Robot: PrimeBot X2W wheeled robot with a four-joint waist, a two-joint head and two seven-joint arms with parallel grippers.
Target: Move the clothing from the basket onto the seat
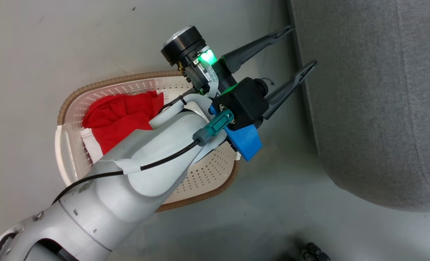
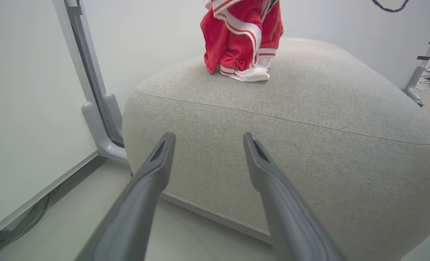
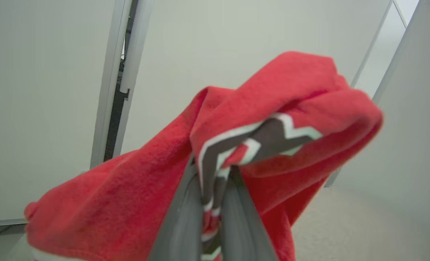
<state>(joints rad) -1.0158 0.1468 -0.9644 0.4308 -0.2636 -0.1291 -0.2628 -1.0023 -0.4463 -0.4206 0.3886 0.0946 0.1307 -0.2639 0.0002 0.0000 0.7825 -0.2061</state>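
grey seat (image 2: 309, 119) on pale floor (image 1: 37, 54), white partition panel (image 2: 19, 90) beside

The left gripper (image 1: 302, 46) had two long, dark grey fingers (image 1: 258, 45) that tapered to thin tips. Just behind them sat a black block (image 1: 242, 103) with a blue bracket (image 1: 245, 143) at its rear, and a green light (image 1: 207, 57) glowed beside a round black cap (image 1: 182, 43). A black cable (image 1: 164, 159) ran from a teal plug (image 1: 218, 123) back along the forearm (image 1: 153, 177), which was smooth and pale grey.
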